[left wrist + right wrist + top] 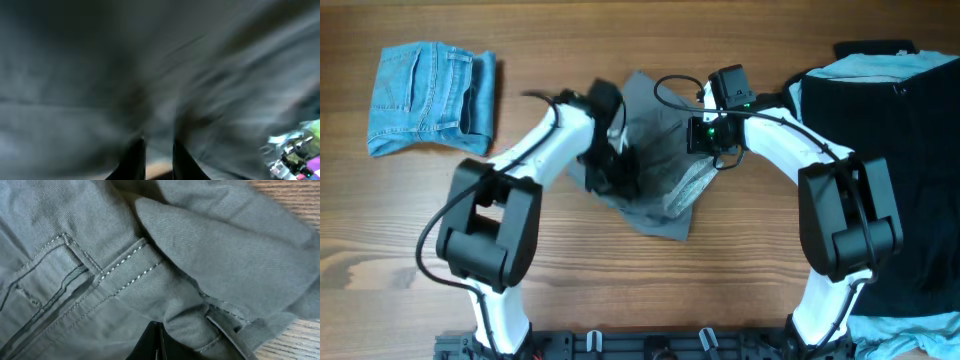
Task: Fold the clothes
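Plainly crumpled, the grey shorts [660,215] lie bunched between the two grippers. The right gripper [159,347] has its black fingers pressed together, a hairline between them, tips at a stitched seam; whether cloth is caught there cannot be told. The left gripper [159,160] sits against blurred grey fabric, fingers [134,160] near each other with a narrow gap; clamped or not cannot be told. Denim shorts [430,95] lie well outside the left gripper, a black garment [900,170] outside the right.

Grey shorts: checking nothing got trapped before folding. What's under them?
The wooden table shows all around the grey shorts, so they lie on it. Anything else beneath is hidden by the bunched fabric.
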Controlling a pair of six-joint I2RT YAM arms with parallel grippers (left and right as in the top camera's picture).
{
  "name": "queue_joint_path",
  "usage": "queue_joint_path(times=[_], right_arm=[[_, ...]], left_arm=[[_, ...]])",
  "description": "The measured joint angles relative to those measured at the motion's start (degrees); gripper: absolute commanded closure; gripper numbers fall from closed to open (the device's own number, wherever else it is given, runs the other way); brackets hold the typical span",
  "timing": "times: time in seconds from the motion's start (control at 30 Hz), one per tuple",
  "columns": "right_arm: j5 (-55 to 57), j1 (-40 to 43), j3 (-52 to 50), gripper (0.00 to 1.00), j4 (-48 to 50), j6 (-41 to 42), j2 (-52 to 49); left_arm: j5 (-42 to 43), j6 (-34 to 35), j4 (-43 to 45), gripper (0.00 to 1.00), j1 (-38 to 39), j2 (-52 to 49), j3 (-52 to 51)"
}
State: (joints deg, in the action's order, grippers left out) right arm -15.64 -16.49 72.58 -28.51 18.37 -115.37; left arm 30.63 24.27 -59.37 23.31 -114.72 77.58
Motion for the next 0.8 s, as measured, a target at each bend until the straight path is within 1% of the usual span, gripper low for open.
queue_joint_path(times=[0.03,0.1,0.2,0.27,0.3,0.33,0.37,0.4,0.43,0.47,0.53,0.57,0.63,0.67,0.7,0.8], right_arm=[[0.0,0.0,0.0,0.96,0.0,0.0,0.0],[0.0,0.0,0.0,0.96,-0.1,0.0,0.0],[0.0,0.0,0.4,0.96,-1.0,0.0,-0.1],[-0.4,0.0,0.7,0.96,-2.5,-1.0,0.0],[-0.5,0.0,0.7,0.95,-3.7,-2.0,0.4],[-0.6,0.0,0.2,0.94,-6.2,-4.0,1.4],[-0.7,0.0,-0.2,0.92,-7.3,-5.1,2.0],[-1.0,0.0,-1.1,0.92,-9.3,-6.9,4.0],[-1.1,0.0,-1.3,0.92,-10.0,-7.8,5.6],[-1.1,0.0,-1.3,0.92,-10.1,-8.4,7.7],[-1.3,0.0,-1.3,0.96,-10.1,-8.6,11.5],[-1.5,0.0,-1.3,0.95,-10.1,-8.3,13.0],[-2.3,0.0,-1.3,0.96,-11.3,-8.0,13.0],[-3.1,0.0,-1.4,0.96,-11.8,-8.0,13.0],[-3.5,-0.1,-1.4,0.96,-11.9,-8.0,12.9],[-4.1,-0.1,-1.4,0.96,-12.2,-8.0,10.5]], left_arm=[[-0.3,0.6,-0.3,0.82,0.3,0.0,-4.1],[-1.7,1.0,-0.2,0.87,0.1,0.0,-8.7],[-1.9,1.2,-0.4,0.85,-2.1,0.5,-10.7],[0.2,1.3,-1.0,0.73,-5.1,1.6,-11.6],[1.7,0.9,-0.9,0.64,-6.3,2.5,-11.9],[3.0,0.0,-0.9,0.48,-7.8,4.2,-12.2],[3.8,-0.9,-1.1,0.42,-9.0,6.2,-12.2],[4.5,-1.2,-1.0,0.32,-10.8,9.5,-12.3],[4.8,-1.6,-0.8,0.20,-11.9,11.9,-12.3],[5.0,-1.9,-0.2,0.13,-12.7,13.7,-12.3],[5.2,-1.5,2.3,0.09,-13.6,15.3,-12.2],[4.5,-0.7,4.2,0.04,-13.6,15.2,-12.3],[3.4,1.8,5.8,0.00,-13.4,15.2,-12.9],[2.4,5.7,7.6,0.00,-13.1,15.1,-15.2],[2.2,7.8,8.7,0.00,-12.9,15.1,-16.6],[4.8,17.1,22.6,0.00,-10.0,14.6,-26.0]])
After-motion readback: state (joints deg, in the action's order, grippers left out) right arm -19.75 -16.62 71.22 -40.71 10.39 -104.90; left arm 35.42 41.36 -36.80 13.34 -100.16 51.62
